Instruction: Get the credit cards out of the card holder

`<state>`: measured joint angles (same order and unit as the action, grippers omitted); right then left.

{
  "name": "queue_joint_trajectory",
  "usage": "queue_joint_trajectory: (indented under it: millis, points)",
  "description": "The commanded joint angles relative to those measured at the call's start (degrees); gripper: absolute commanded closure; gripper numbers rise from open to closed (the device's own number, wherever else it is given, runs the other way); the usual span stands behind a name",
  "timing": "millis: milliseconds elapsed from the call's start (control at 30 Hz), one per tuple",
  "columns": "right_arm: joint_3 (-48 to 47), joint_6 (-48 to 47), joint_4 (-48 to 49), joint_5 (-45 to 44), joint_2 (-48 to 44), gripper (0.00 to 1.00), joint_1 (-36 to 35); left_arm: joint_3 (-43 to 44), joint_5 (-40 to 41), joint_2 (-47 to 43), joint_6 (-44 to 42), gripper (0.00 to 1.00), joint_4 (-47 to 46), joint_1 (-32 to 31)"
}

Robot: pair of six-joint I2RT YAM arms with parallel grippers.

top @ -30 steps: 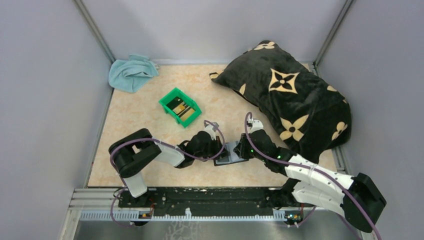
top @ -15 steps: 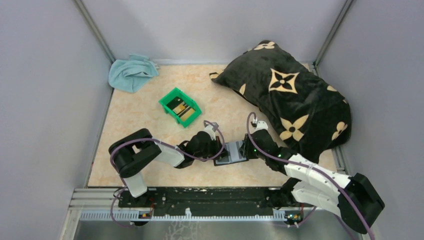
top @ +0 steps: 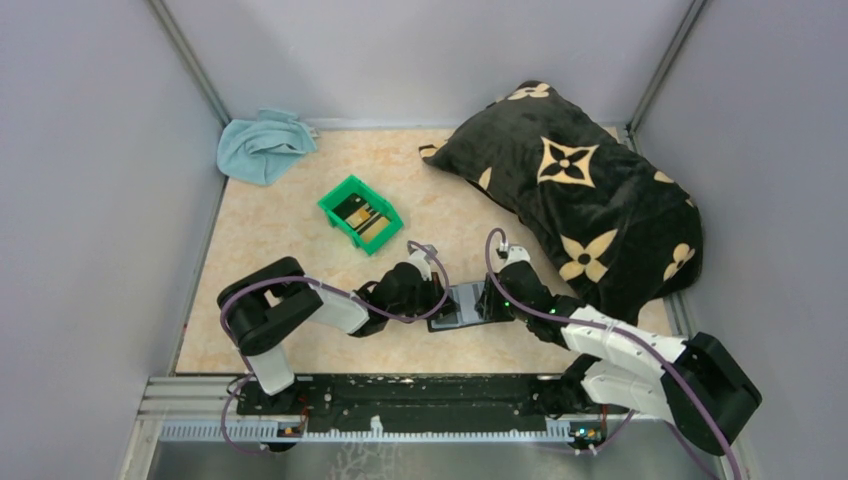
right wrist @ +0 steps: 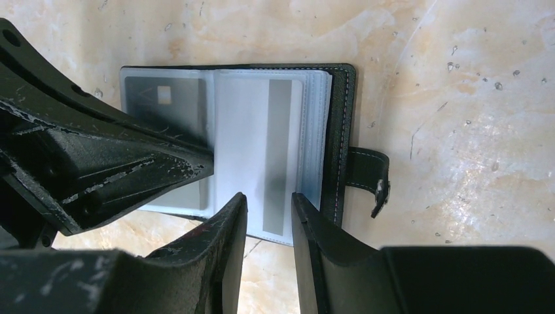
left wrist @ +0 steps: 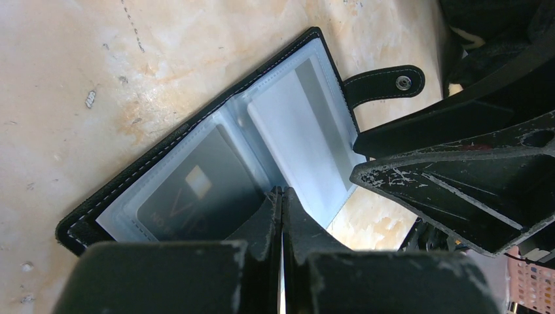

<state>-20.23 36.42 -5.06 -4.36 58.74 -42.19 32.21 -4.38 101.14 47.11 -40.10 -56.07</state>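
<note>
The black card holder (top: 461,306) lies open on the table between my two grippers. In the left wrist view its left sleeve holds a dark credit card (left wrist: 190,196) with a gold chip, and its right sleeve holds a pale grey-white card (left wrist: 301,124). My left gripper (left wrist: 281,191) is shut, with its tips resting on the holder's middle fold. My right gripper (right wrist: 269,199) is open by a narrow gap. Its fingers straddle the near edge of the pale card (right wrist: 255,150). The dark card (right wrist: 167,98) shows beside it, partly hidden by the left gripper's fingers (right wrist: 118,163).
A green bin (top: 360,213) with dark cards inside stands behind the left arm. A blue cloth (top: 262,145) lies in the far left corner. A large black pillow (top: 580,195) with tan flowers fills the right side, close to the right arm.
My right gripper has moved down, closer to the open holder. The left gripper and the holder have stayed in place.
</note>
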Motion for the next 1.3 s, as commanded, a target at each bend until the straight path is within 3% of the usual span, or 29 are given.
queue_joint_trajectory:
  millis: [0,133,900,1267]
  points:
    - [-0.2,-0.7,3.3,0.0,0.7,0.68,0.1,-0.7,-0.2,1.9,-1.2,1.0,5.7,0.5]
    - [-0.3,-1.5,0.9,-2.6,0.1,0.68,0.2,-1.0,-0.2,1.7,-1.2,1.0,5.7,0.5]
    - [2.2,0.7,10.2,5.7,2.0,0.66,0.3,-1.6,-0.4,1.9,-0.9,1.0,5.1,0.5]
    - [-0.8,0.2,7.2,6.6,-1.3,0.67,0.2,-1.4,-0.8,3.1,-0.8,1.0,4.4,0.5]
